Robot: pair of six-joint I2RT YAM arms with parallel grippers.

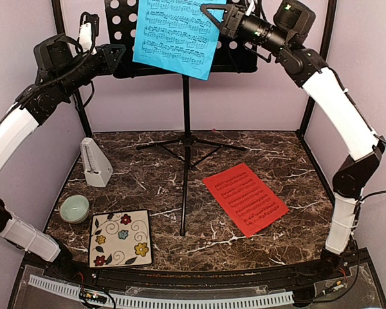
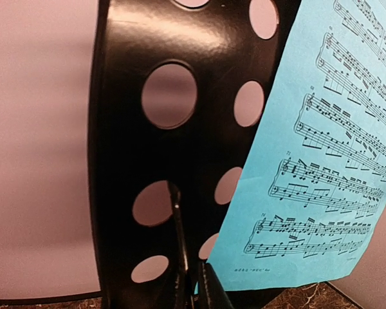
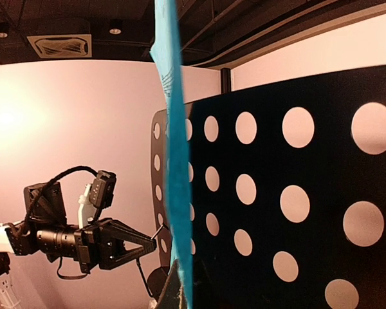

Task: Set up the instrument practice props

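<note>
The black perforated music stand [image 1: 186, 109] rises on its tripod at the back centre. A blue sheet [image 1: 174, 35] of printed music hangs tilted in front of its desk, and my right gripper [image 1: 209, 11] is shut on the sheet's upper right corner. From the right wrist the sheet [image 3: 175, 141] shows edge-on between the jaws [image 3: 190, 293]. My left gripper [image 1: 121, 53] is at the desk's left edge, its jaws [image 2: 194, 283] pressed nearly together on a thin dark rod in front of the plate [image 2: 128, 129]. The red sheet [image 1: 244, 198] lies flat on the table. At the left stands the whitish metronome [image 1: 95, 162].
A pale green bowl [image 1: 74, 208] and a floral tile [image 1: 121, 237] sit at the front left of the marble table [image 1: 180, 193]. The stand's tripod legs [image 1: 161, 144] spread across the table's middle. Black frame posts [image 1: 309, 96] stand at the back corners.
</note>
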